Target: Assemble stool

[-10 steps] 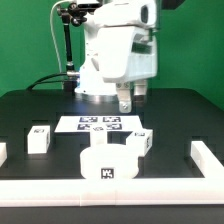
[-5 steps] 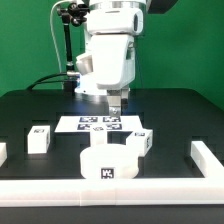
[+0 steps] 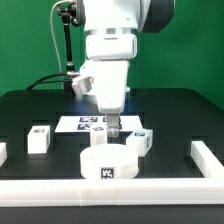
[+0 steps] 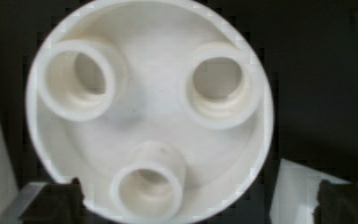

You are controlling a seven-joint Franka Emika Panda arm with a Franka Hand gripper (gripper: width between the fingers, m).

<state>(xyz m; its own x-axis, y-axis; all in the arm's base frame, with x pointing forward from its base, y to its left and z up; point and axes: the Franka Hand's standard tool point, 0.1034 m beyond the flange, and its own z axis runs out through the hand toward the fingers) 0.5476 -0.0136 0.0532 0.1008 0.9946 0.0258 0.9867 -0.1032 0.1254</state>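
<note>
The stool's round white seat (image 3: 107, 163) lies near the table's front, a tag on its front wall. In the wrist view the seat (image 4: 149, 100) fills the frame with its three round sockets facing up. My gripper (image 3: 113, 129) hangs just above the seat's far rim. In the wrist view the gripper (image 4: 194, 205) is open and empty, with one dark finger (image 4: 44, 202) on each side of the seat's edge. One white leg block (image 3: 39, 138) stands at the exterior view's left. Another leg block (image 3: 143, 139) stands just behind the seat on the right.
The marker board (image 3: 92, 124) lies flat behind the seat, partly hidden by the gripper. A white rail (image 3: 110, 190) runs along the table's front, with white stops at the right (image 3: 205, 155) and left (image 3: 3, 152). A black post (image 3: 67, 45) with cables stands at the back.
The arm has come down and to the left toward the seat's far rim. The seat and both leg blocks have not moved.
</note>
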